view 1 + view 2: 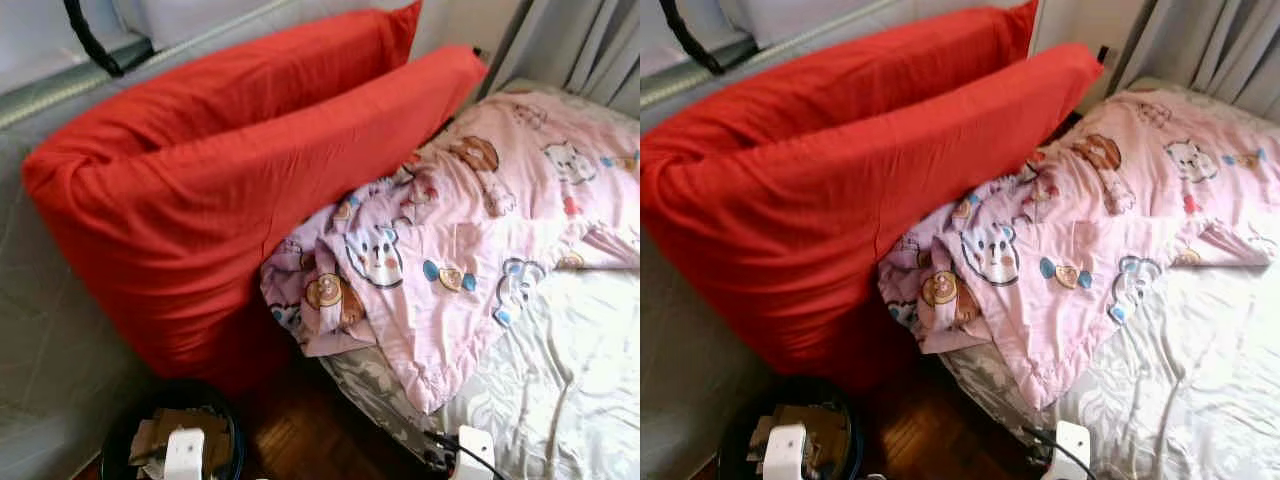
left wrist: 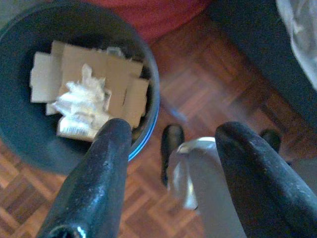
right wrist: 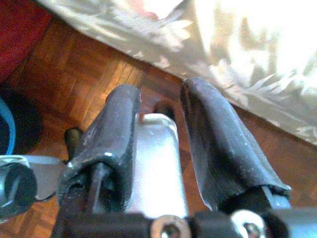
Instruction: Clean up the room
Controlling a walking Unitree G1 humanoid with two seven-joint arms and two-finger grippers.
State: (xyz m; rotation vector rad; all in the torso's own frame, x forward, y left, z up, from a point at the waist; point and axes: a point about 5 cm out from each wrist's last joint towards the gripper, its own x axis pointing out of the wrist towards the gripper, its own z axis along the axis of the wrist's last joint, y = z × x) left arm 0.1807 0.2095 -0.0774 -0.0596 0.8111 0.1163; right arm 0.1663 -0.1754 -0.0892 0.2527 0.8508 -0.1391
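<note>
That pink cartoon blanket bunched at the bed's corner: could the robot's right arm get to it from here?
Probably yes. The pink blanket hangs over the bed's near corner, on the robot's right, with nothing lying on it. The right end effector hangs low and open over the wood floor beside the bed, so it must rise first.

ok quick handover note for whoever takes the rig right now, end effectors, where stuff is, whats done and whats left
Left end effector: open, empty, hanging low above the wood floor beside the bin.
Right end effector: open, empty, low by the bed edge.
Bin holds cardboard pieces and crumpled plastic.
One large folded red cushion leans against the wall at the bed's head.
Pink cartoon blanket lies bunched, one corner hanging off the mattress.
Left: likely straighten the blanket and settle the cushion.
</note>
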